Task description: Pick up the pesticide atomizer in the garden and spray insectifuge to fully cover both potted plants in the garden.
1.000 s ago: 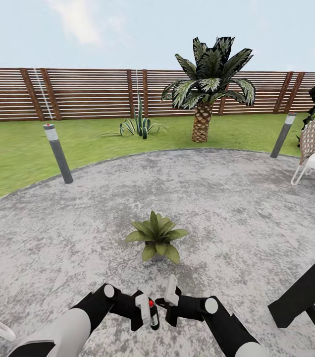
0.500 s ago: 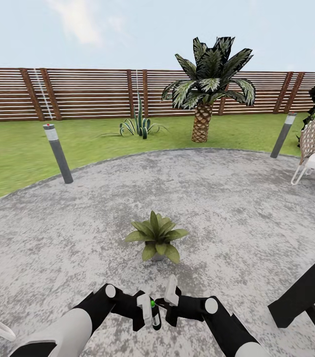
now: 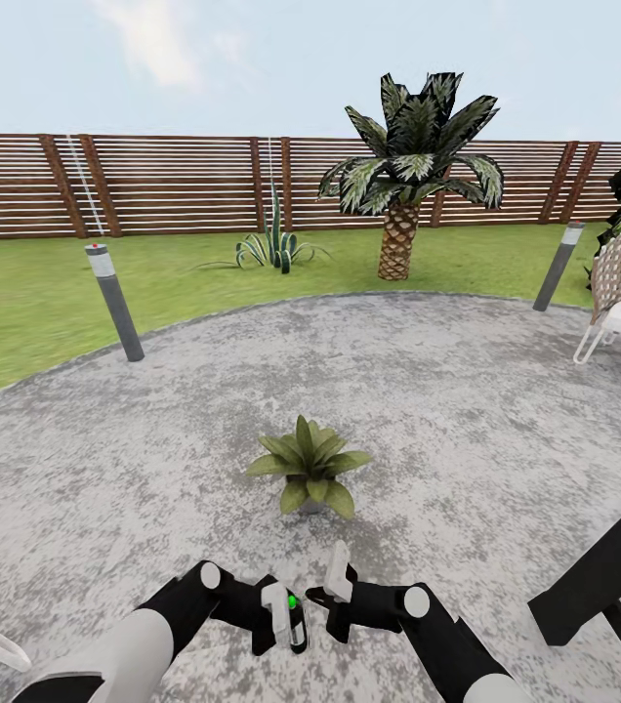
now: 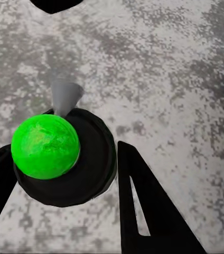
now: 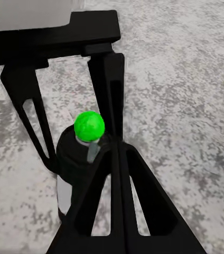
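Both grippers low over the patio. My left gripper jaws pinch the atomizer, cap now green. Right gripper jaws pressed together beside it. Plant just ahead.

My rig's two arms wore glossy white shells over the forearms, turning matte black toward the wrists, each with a round white joint cap. The left gripper and right gripper paired white housings with thin black fingers cut with triangular openings.
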`<state>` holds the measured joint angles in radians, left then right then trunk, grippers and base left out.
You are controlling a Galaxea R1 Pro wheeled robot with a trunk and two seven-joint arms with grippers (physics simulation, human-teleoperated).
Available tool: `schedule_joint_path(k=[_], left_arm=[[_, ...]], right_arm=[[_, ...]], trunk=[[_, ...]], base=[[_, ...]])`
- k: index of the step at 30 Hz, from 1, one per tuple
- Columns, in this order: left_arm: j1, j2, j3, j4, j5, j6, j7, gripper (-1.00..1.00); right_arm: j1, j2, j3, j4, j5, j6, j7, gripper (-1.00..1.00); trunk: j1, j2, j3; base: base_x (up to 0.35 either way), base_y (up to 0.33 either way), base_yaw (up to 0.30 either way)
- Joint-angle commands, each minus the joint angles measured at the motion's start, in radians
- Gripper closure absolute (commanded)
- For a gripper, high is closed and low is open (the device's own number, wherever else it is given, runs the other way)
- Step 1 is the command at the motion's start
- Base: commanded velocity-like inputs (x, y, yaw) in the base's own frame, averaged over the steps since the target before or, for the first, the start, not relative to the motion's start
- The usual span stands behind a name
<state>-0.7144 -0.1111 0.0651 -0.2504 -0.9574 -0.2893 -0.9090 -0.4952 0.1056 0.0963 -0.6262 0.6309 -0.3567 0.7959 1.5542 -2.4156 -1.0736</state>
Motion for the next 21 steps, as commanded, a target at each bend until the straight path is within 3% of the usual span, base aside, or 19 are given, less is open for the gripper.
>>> schedule_joint_path(k=[1,8,9,17,21], left_arm=[[0.0,0.01,0.007,-0.001,-0.009,-0.004,-0.004,1.0],[0.001,0.095,0.005,-0.001,-0.01,-0.005,-0.004,1.0],[0.001,0.108,0.005,-0.001,-0.01,-0.005,-0.004,1.0],[0.001,0.182,0.009,-0.005,-0.001,-0.005,-0.001,1.0],[0.001,0.201,0.017,-0.014,0.002,0.004,0.009,1.0]], right_arm=[[0.0,0.0,-0.001,-0.001,0.009,-0.005,0.0,1.0],[0.0,-0.001,-0.001,0.0,0.009,-0.005,0.0,1.0],[0.0,-0.001,-0.001,0.001,0.009,-0.005,0.0,-1.0],[0.0,-0.006,-0.003,0.004,0.012,-0.005,-0.004,-1.0],[0.0,-0.016,-0.007,0.009,0.012,-0.006,-0.026,-1.0]], trunk=[[0.0,0.0,-0.001],[0.0,0.0,-0.001],[0.0,0.0,-0.001],[0.0,0.0,-0.001],[0.0,0.0,-0.001]], base=[[0.0,0.0,0.0],[0.0,0.0,0.0],[0.0,0.0,0.0],[0.0,0.0,0.0],[0.0,0.0,0.0]])
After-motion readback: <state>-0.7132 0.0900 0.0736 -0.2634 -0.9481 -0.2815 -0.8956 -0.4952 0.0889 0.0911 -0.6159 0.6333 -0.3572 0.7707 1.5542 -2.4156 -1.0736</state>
